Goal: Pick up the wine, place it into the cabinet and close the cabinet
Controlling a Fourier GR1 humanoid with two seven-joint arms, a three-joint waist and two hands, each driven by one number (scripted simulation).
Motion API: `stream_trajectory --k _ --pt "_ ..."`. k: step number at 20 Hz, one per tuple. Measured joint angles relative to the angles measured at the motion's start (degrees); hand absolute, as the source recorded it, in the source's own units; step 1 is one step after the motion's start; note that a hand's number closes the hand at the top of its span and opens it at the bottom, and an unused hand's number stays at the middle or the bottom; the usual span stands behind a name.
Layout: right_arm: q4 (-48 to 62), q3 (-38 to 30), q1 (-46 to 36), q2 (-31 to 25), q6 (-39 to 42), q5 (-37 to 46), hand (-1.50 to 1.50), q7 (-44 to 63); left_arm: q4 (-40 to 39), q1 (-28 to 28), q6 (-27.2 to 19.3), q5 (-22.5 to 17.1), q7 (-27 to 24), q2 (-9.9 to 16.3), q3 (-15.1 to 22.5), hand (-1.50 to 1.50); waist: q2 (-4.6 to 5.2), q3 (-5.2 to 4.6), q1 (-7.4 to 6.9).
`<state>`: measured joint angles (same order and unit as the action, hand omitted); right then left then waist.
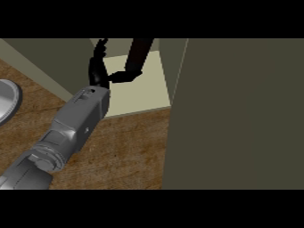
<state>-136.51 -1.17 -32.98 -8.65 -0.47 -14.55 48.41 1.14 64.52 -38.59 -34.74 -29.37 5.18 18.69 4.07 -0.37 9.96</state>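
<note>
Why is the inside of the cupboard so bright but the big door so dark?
Head view: the cabinet's pale floor catches the light, while the open door faces away and sits in flat shade; the dark wine bottle and the black hand nearly blend together against it.

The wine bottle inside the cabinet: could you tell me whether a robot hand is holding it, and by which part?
No: the robot hand is open beside the wine bottle near its lower part, thumb tip against it, over the pale cabinet shelf.

one wine bottle (pixel 140 55), one cabinet (pixel 240 116), one hand (pixel 101 67)
</note>
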Motion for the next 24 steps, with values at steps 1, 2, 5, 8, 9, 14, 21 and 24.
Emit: stream_trajectory --k 1,2,5,8,9,14,21,24 --pt "0.04 -0.09 -0.06 0.01 -0.09 0.01 -1.50 0.05 0.10 0.06 0.38 0.12 -0.27 -0.07 0.12 -1.50 0.03 -0.08 -0.13" --pt "0.05 -0.18 -0.08 0.07 -0.16 -0.01 -1.50 0.06 0.21 0.05 1.01 0.26 -0.52 -0.11 0.27 -1.50 0.03 -0.14 -0.19" --pt "0.02 0.00 -0.46 0.22 -0.50 -0.01 -1.50 0.40 0.77 -0.07 3.86 0.94 -1.26 -0.46 0.97 -1.50 -0.23 -0.29 -0.70" --pt "-0.01 -0.38 -0.11 0.06 -0.49 0.02 -1.50 0.27 1.91 -0.31 9.01 1.19 -2.04 -0.71 1.29 -1.50 -0.48 -0.39 -1.33" --pt "0.05 -0.29 -0.47 0.07 -0.74 0.09 -1.50 0.47 2.69 -0.45 10.96 1.05 -2.93 -0.86 1.16 -1.50 -0.62 -0.42 -1.74" --pt "-0.15 -0.90 0.28 -0.36 -1.04 0.26 -1.50 0.97 6.46 -0.72 21.62 -0.44 -7.46 -1.85 -0.48 -1.50 -1.52 -0.26 -3.70" --pt "-0.23 -2.28 0.01 -1.58 -2.48 0.65 -1.50 2.93 10.06 -0.76 32.18 -3.14 -10.43 -3.85 -3.78 -1.50 -2.79 -0.02 -6.59" --pt "-0.38 -2.83 -1.12 -2.53 -3.48 0.91 -1.50 4.44 11.76 -1.12 34.01 -3.01 -9.47 -4.42 -4.00 -1.50 -3.30 0.06 -7.72"
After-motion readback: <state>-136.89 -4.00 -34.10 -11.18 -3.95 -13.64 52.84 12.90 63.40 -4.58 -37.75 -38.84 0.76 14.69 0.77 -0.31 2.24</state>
